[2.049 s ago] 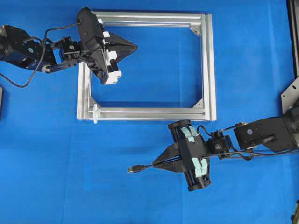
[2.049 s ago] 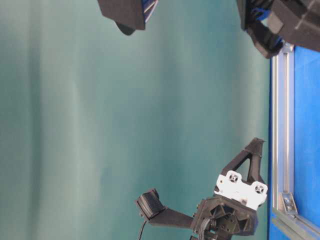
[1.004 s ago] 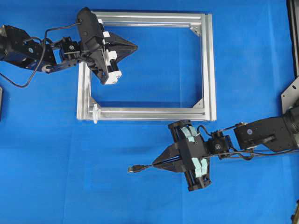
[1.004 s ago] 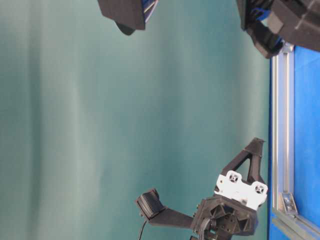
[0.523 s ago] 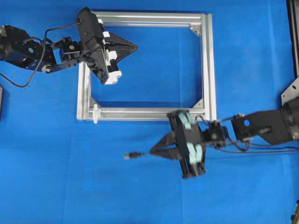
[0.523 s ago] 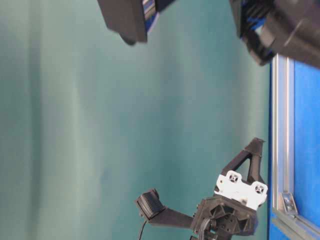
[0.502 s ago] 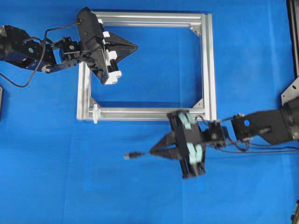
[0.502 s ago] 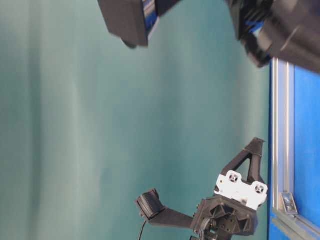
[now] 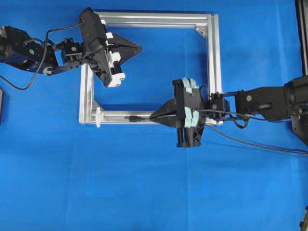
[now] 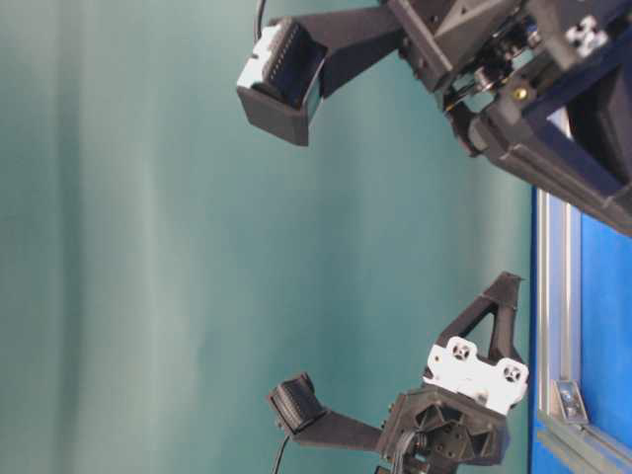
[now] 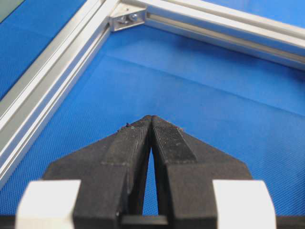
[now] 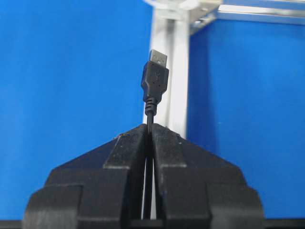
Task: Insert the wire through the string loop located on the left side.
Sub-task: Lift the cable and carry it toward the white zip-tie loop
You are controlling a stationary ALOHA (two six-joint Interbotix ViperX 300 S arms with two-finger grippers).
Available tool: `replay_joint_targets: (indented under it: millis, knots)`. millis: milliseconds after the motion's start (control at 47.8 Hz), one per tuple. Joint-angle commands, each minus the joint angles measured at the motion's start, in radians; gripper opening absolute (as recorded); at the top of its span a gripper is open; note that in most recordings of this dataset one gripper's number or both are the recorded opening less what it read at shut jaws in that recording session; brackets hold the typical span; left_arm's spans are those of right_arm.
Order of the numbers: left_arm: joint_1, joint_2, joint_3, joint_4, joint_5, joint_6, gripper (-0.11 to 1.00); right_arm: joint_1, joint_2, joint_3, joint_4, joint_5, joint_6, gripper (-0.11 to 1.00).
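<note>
From above, the right pincer is clenched on the wire. The plug sticks out past its tips and lies over the bottom bar of the aluminium frame. The wire's long line runs along that bar and points left. The string loop stands at the bar's left end, straight ahead of the plug but apart from it. The right arm is the nearer one. The left pincer is clenched on nothing, up near the frame's top left corner, above the blue worktop.

From table level, both arms show, but the wire and loop cannot be seen.

The left wrist view shows the left pincer's tips pressed together, with nothing between.

The right wrist view shows the plug upright above the clenched tips, with the bar running ahead toward the loop. I see no brand or writing anywhere
</note>
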Motion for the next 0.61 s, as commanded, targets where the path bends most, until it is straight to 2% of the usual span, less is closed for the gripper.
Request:
replay_joint_targets:
  millis: [0,272,460,586]
  knots:
    - [-0.002,-0.031,-0.012,0.003,-0.005,0.0,0.0,-0.009,-0.028,-0.008,-0.002,-0.005,-0.005,0.03]
    - [0.0,-0.029,-0.015,0.003,-0.005,0.002,0.0,-0.011,-0.025,-0.014,-0.002,-0.009,-0.011,0.03]
    - [-0.002,-0.029,-0.015,0.003,-0.005,0.0,0.0,-0.008,-0.003,-0.052,-0.003,-0.003,-0.012,0.03]
    - [0.0,-0.031,-0.015,0.003,-0.006,0.002,0.0,-0.002,0.018,-0.091,-0.025,0.005,-0.012,0.03]
